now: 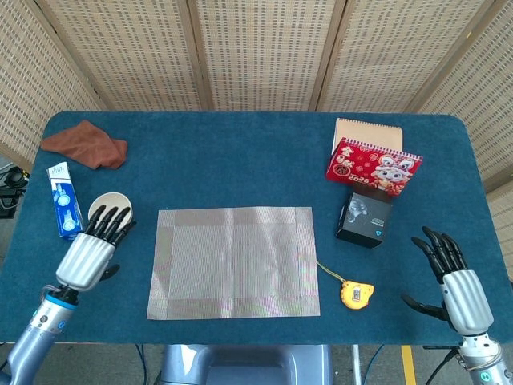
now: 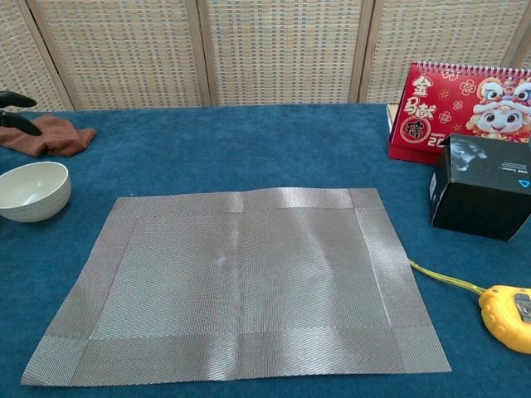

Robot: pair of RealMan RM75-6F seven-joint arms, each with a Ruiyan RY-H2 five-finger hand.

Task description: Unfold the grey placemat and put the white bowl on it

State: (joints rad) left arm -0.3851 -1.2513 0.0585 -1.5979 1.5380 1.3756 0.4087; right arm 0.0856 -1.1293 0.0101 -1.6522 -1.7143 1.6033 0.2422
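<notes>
Head view, from the left: a brown cloth at the table's far corner, a blue-and-white carton, then the white bowl sitting on the blue tablecloth just left of the grey placemat, which lies fully spread and flat; nothing lies between bowl and mat. Right of the mat are a yellow tape measure, a black box and a red calendar. The left hand hovers with fingers spread and empty, fingertips over the bowl's near rim, while the right hand is raised near the table's right edge, fingers apart, holding nothing.
</notes>
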